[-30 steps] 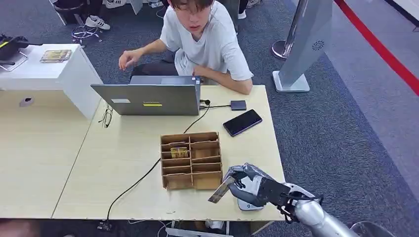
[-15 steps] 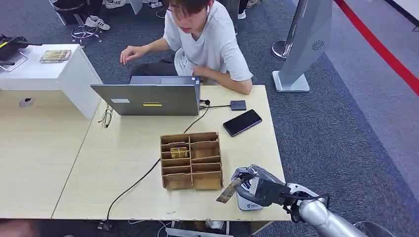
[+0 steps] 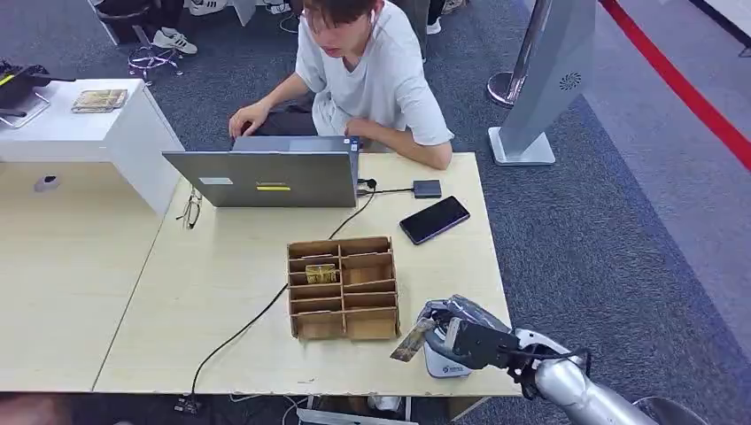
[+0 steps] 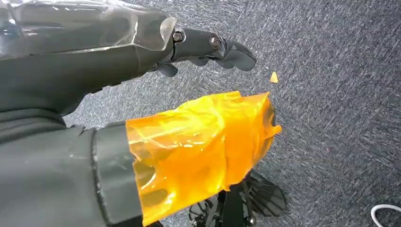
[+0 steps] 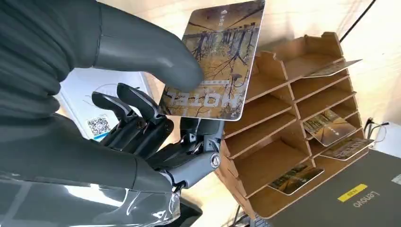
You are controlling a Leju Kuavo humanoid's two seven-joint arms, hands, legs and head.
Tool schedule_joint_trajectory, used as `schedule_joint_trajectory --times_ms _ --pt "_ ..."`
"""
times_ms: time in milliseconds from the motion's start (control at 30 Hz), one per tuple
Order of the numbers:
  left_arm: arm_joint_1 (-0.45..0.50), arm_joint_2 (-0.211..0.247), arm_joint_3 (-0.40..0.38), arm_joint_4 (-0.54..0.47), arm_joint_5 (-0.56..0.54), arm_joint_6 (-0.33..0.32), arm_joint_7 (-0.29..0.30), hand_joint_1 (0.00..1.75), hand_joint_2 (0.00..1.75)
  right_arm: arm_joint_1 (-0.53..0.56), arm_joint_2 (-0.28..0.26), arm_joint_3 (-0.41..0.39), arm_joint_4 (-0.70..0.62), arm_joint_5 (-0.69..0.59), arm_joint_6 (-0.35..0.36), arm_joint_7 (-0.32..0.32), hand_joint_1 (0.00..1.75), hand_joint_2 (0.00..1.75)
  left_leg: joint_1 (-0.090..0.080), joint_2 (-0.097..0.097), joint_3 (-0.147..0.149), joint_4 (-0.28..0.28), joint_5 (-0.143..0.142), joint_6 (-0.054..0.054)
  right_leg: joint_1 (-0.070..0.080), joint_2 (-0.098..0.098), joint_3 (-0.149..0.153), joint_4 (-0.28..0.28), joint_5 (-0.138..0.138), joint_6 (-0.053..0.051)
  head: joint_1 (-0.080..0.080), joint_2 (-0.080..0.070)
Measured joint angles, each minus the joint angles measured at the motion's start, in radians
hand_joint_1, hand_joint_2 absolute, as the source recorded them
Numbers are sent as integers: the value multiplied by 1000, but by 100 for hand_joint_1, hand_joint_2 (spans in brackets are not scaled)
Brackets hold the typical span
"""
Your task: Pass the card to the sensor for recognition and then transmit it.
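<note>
The right hand [image 3: 459,337] pinches the card [image 3: 412,340] between thumb and fingers, hovering right over the white sensor [image 3: 443,364] at the table's [image 3: 221,292] near right corner. From the right wrist camera the thumb [image 5: 156,59] presses flat on the card's [image 5: 215,61] face (it says HOTEL on it, with a tree-ish picture) and the darker fingers [image 5: 137,111] curl under it. The sensor [image 5: 101,106] sits just behind the hand there, with a QR code printed on it.

Just beside the card is the cardboard rack [image 3: 343,287], split into small compartments, a few with other cards [image 5: 329,126] lying in them. Farther back on the table are a laptop [image 3: 266,175], a phone [image 3: 434,219] and a cable [image 3: 257,319] running off the near edge. A person [image 3: 372,75] in a white tee sits behind the laptop with one hand on it.

The left hand [image 4: 142,118] hangs over grey carpet [image 4: 331,71], holding nothing. Its fingers [image 4: 215,47] stick out fairly straight, apart from the thumb, which is wrapped in orange film [image 4: 203,146].
</note>
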Motion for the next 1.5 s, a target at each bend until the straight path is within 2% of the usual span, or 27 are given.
schedule_joint_trajectory --times_ms 400,767,1500 --pt "0 0 -2 0 -11 -4 8 0 0 11 0 0 1 106 -84 63 175 175 0 0 0 0 0 0 0 0 0 0 0 0 0 0" --pt "0 0 -11 0 -28 -9 19 0 0 24 11 2 -2 260 -169 131 175 175 0 0 0 0 0 0 0 0 0 0 0 0 0 0" --pt "0 -2 -34 0 -54 -8 19 0 0 61 14 -29 -22 319 -158 164 175 175 0 0 0 0 0 0 0 0 0 0 0 0 0 0"
